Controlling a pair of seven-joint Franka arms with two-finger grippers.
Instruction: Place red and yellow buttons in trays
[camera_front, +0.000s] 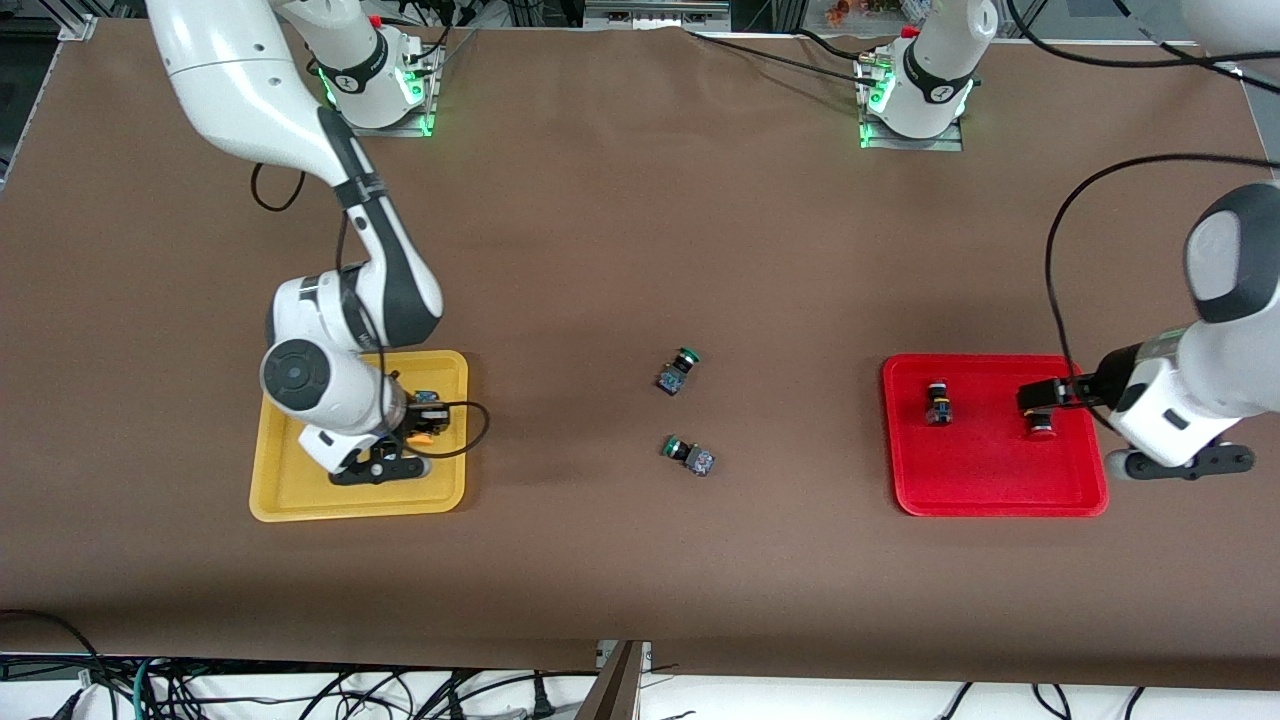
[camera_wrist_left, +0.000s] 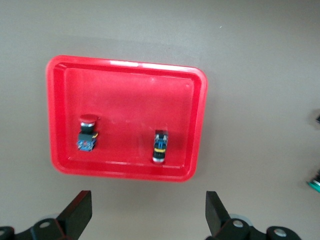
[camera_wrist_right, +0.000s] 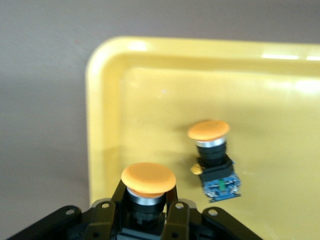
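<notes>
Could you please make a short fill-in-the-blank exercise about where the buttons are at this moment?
1. The right gripper holds a button with a ____ cap over the yellow tray.
2. The red tray contains ____ buttons.
3. The two buttons lying on the bare table have ____ caps.
4. The left gripper's fingers are ____ and empty.

Missing words: yellow; two; green; open

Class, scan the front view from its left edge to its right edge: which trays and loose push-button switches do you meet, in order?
Yellow plastic tray → two green-capped push-button switches at mid-table, one above the other in the view → red plastic tray.
</notes>
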